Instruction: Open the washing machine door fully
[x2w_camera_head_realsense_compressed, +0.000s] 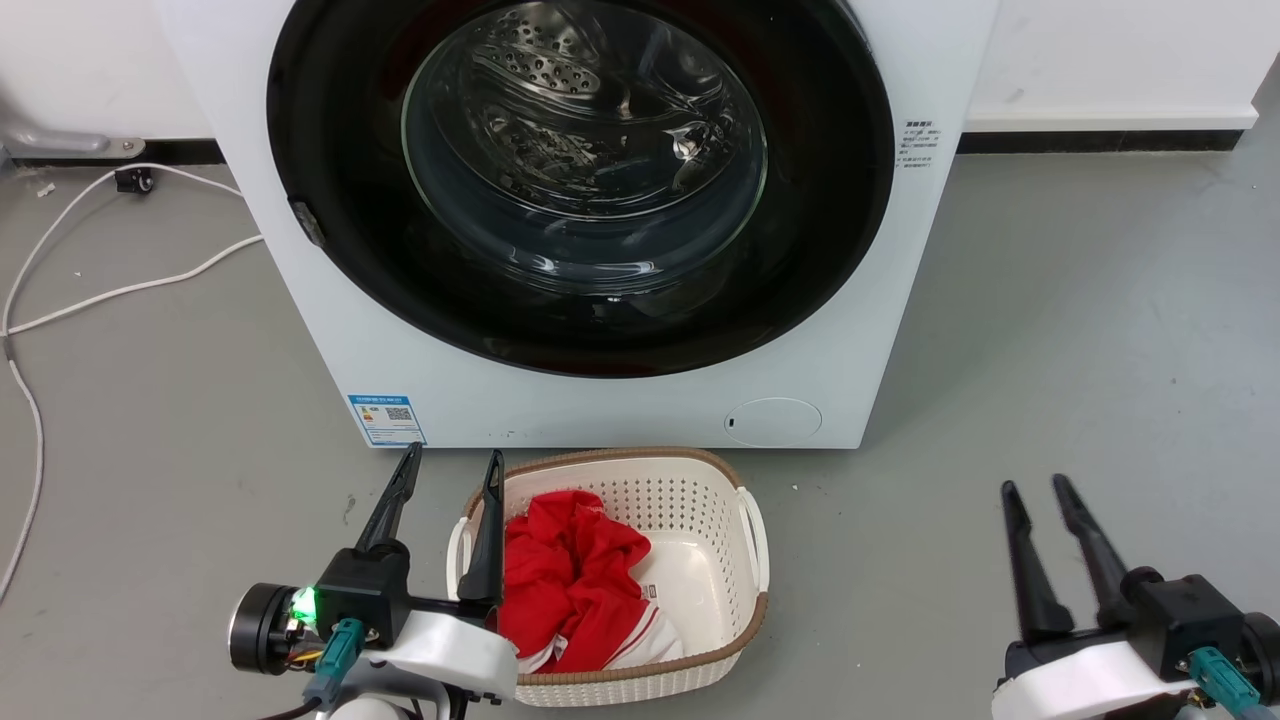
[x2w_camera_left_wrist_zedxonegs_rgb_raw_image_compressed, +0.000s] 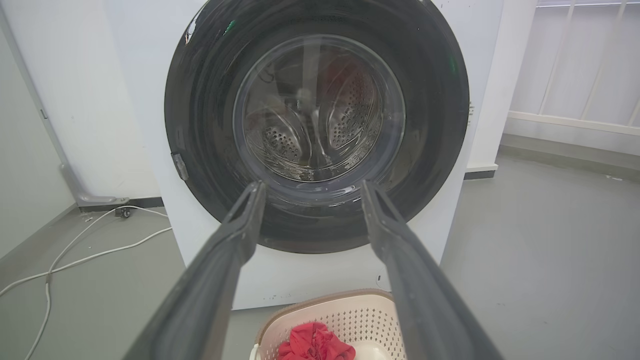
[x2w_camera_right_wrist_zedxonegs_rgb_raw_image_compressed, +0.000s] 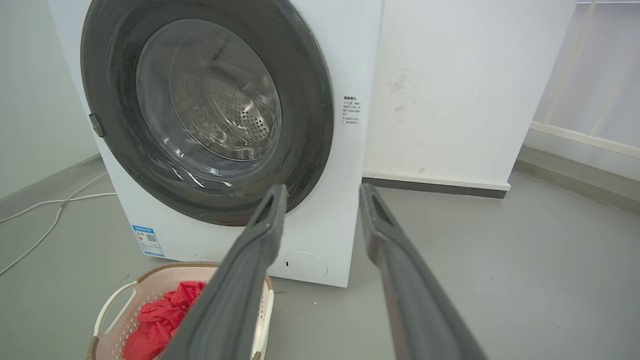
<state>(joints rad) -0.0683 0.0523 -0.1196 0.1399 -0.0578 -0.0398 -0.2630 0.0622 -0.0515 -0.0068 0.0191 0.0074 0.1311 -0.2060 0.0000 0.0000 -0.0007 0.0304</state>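
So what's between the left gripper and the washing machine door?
In the head view, bare floor and the washing machine's white lower front with its blue label separate the left gripper from the washing machine door. The laundry basket stands beside, not between.

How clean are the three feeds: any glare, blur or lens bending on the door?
Head view: sharp, evenly lit, small white glints on the washing machine door glass. Left wrist view: softer, lines on the wall bow at the edges, and the left gripper blurs toward the lens. Right wrist view: the door's black ring looks washed grey, and the right gripper blurs likewise.
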